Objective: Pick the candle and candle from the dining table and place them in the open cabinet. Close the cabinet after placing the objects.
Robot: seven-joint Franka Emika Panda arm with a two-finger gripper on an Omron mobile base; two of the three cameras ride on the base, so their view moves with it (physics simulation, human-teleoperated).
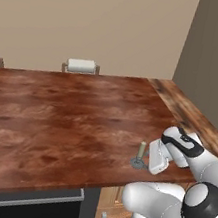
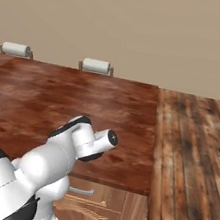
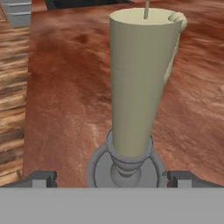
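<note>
Beige candle [image 3: 140,83] on its grey round base [image 3: 126,168] is standing upright near the dining table's [image 1: 54,116] front right edge, directly ahead of the gripper [image 3: 112,178], whose fingertips [image 3: 41,178] are sitting spread wide on either side of the base. Closing squarely on the stem just above the base, with the hand kept level, is looking like the safest way to avoid tipping it. Farther back, two chair backs [image 1: 81,65] are lining the table's far edge.
</note>
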